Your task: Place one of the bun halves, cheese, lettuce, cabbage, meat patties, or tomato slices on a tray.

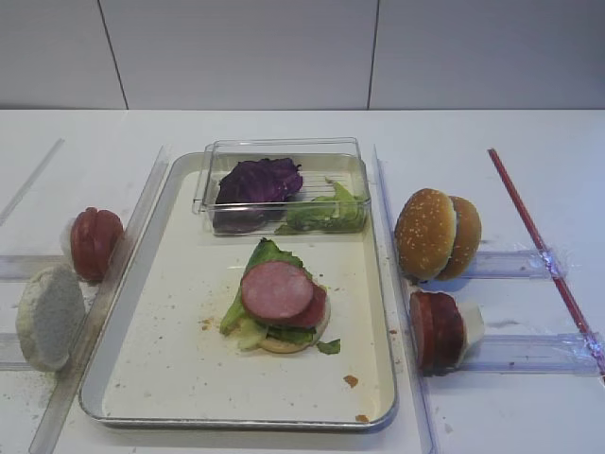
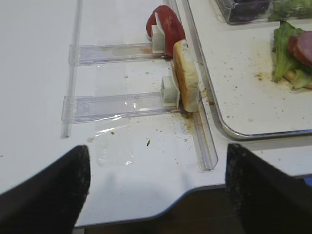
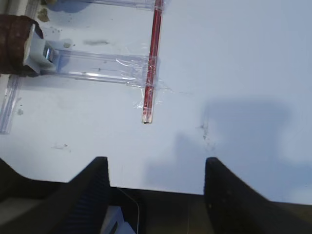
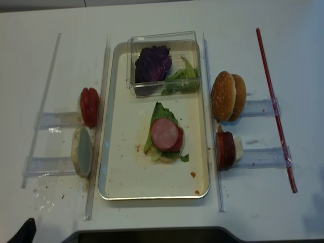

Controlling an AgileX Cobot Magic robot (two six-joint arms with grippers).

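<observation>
On the far left of the white surface (image 1: 284, 128), bright red thin tomato slices (image 1: 95, 243) stand on edge in a clear plastic rack, with a pale bun half (image 1: 50, 315) just nearer in a second rack. The left end effector (image 2: 156, 185) hangs over the near-left edge, its dark fingers (image 2: 51, 190) spread wide and empty.

In the middle lies the large rectangular silver metal tray (image 1: 180, 378) with a crumb-speckled cream floor. At its far end a small clear plastic box (image 1: 284, 186) holds a dark purple crinkled cabbage leaf (image 1: 257, 180) and crinkly light-green lettuce (image 1: 326, 214). At the tray's centre a stack is already built: bun base, lettuce, and pinkish brown-rimmed meat patties (image 1: 277, 289) on top. The burger looks partly assembled; a top bun likely remains.

To the right, golden sesame-topped bun halves (image 1: 435, 233) and more patties wait in racks, beside a red rod (image 1: 544, 251). The right end effector (image 3: 156, 175) hovers over bare surface, wide open, holding nothing. White wall panels stand behind.
</observation>
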